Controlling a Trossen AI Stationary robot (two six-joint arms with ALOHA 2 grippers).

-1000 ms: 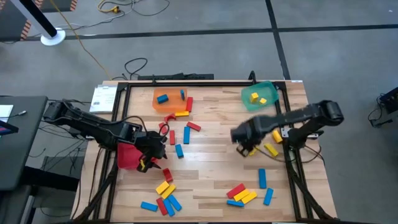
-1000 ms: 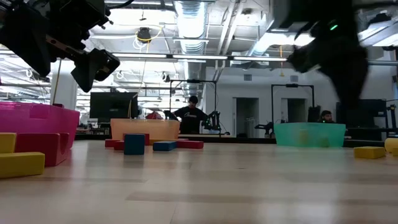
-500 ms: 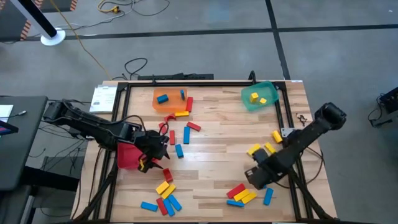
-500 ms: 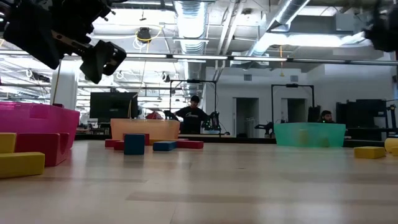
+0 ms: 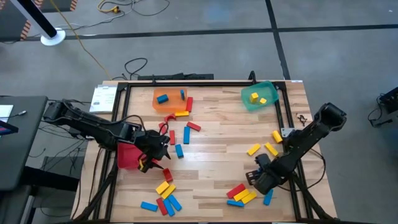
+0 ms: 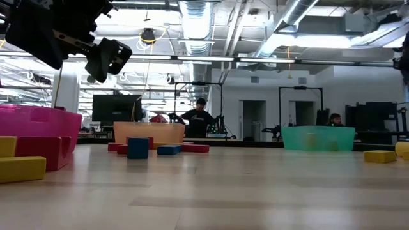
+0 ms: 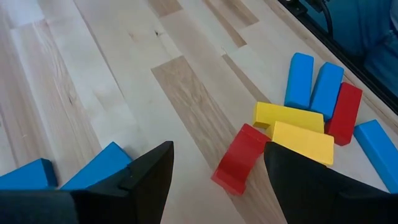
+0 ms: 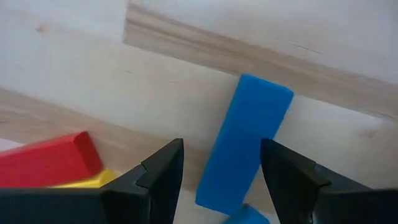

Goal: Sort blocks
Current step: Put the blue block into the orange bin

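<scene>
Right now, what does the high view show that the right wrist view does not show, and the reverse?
Only the high view shows the whole table, the orange bin, green bin and red bin, the left gripper beside the red bin, and most scattered blocks.

Only the right wrist view shows the right gripper with open fingers directly over a blue block, which the arm hides from above.

Both show the red block with a yellow block beside it, near the table's front right.
</scene>
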